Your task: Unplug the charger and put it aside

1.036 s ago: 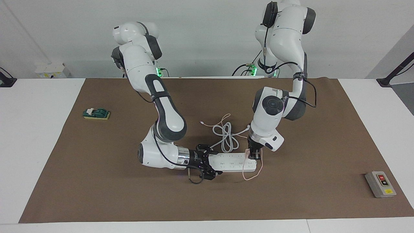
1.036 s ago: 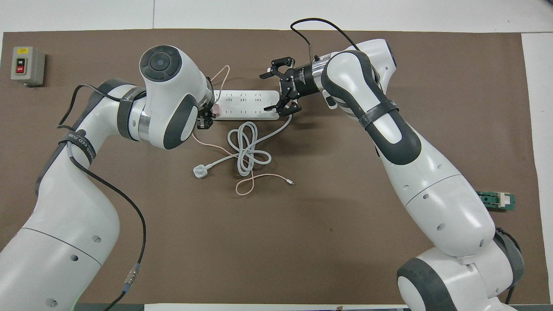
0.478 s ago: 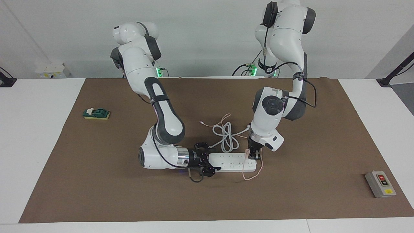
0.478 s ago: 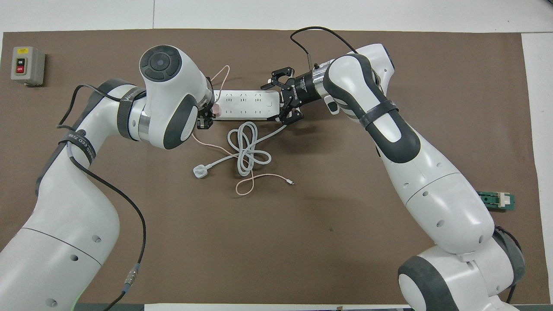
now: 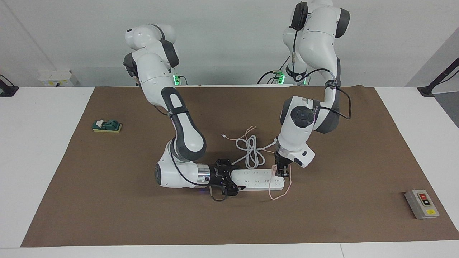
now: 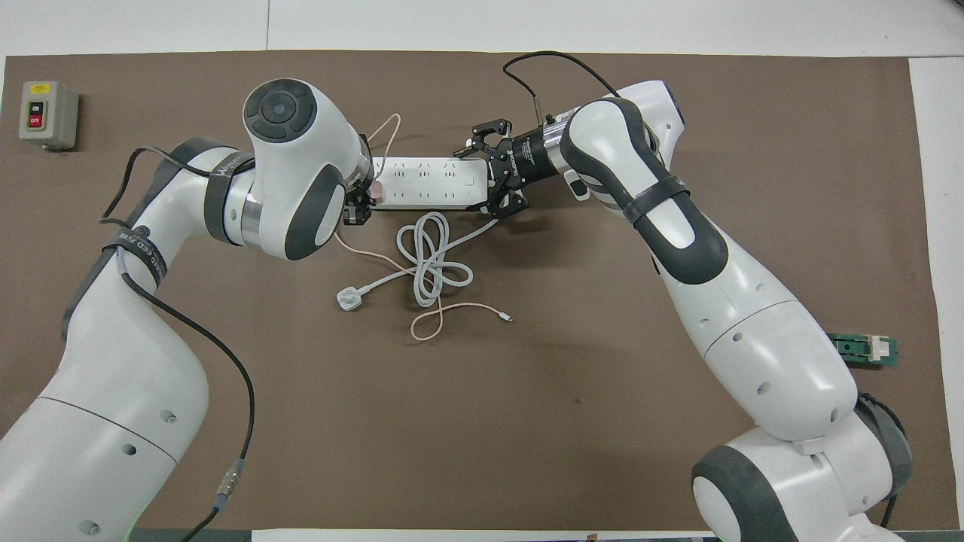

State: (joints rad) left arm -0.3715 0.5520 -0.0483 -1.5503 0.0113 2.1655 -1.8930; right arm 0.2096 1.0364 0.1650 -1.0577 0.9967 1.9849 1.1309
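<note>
The pale-pink charger (image 6: 379,194) sits plugged into the long white power strip (image 6: 429,183) at the strip's end toward the left arm's end of the table. In the facing view the charger (image 5: 275,172) shows partly beside the fingers. My left gripper (image 5: 282,172) (image 6: 360,205) points down onto the charger and is shut on it. The charger's thin pink cable (image 6: 437,320) (image 5: 283,193) loops over the mat. My right gripper (image 5: 235,178) (image 6: 467,181) lies low and level, open, its fingers straddling the other end of the strip (image 5: 256,180).
The strip's coiled white cord (image 6: 433,256) (image 5: 251,150) and round white plug (image 6: 348,300) lie just nearer the robots. A grey switch box (image 5: 421,204) (image 6: 47,113) sits at the left arm's end. A green block (image 5: 107,125) (image 6: 866,350) sits at the right arm's end.
My right gripper has moved in toward the power strip until its fingers straddle the strip's end. The left gripper, the charger and the strip have stayed put.
</note>
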